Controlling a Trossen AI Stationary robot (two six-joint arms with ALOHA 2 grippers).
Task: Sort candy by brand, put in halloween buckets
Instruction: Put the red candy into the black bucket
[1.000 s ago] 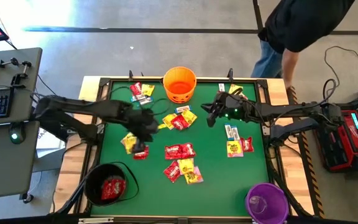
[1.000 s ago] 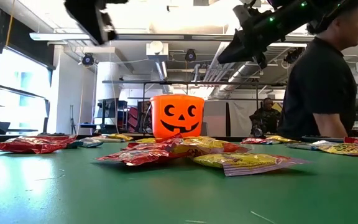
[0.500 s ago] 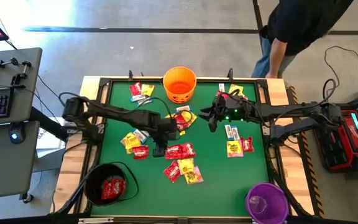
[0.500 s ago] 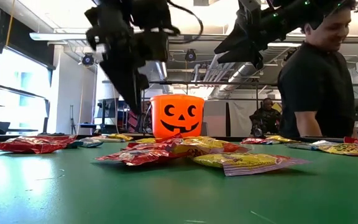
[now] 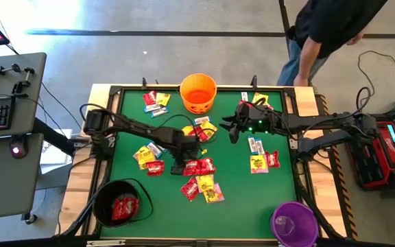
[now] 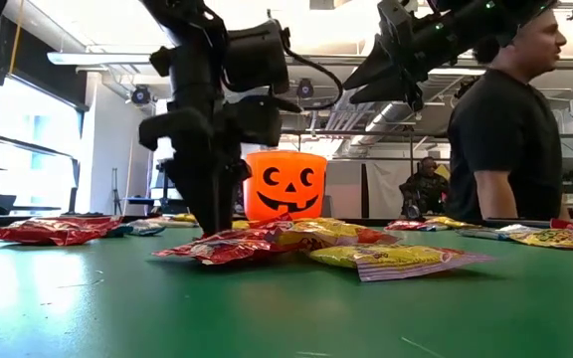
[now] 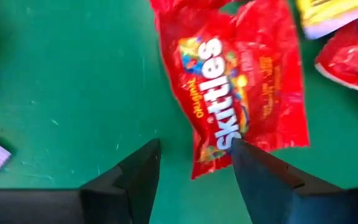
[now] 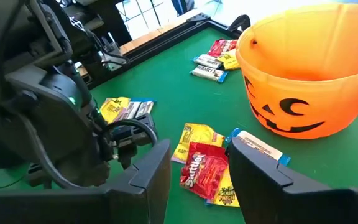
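The left gripper [image 7: 194, 171] hangs over a red, flat, shiny Skittles packet [image 7: 235, 93] at the middle of the green table [image 5: 238, 199], well apart from the orange pumpkin-face plastic bucket [image 5: 198, 92]. The packet's near end sits in the gap between the two dark fingers [image 7: 143, 177], and its long axis runs straight away from them. The jaws stand partly open, about a packet-width, holding nothing; contact can't be told. The left arm is clearly nearer. The right gripper [image 8: 194, 168] hovers beside the orange bucket, fingers spread and empty. This red packet likely belongs in the black round bucket [image 5: 118, 204], which already holds red ones.
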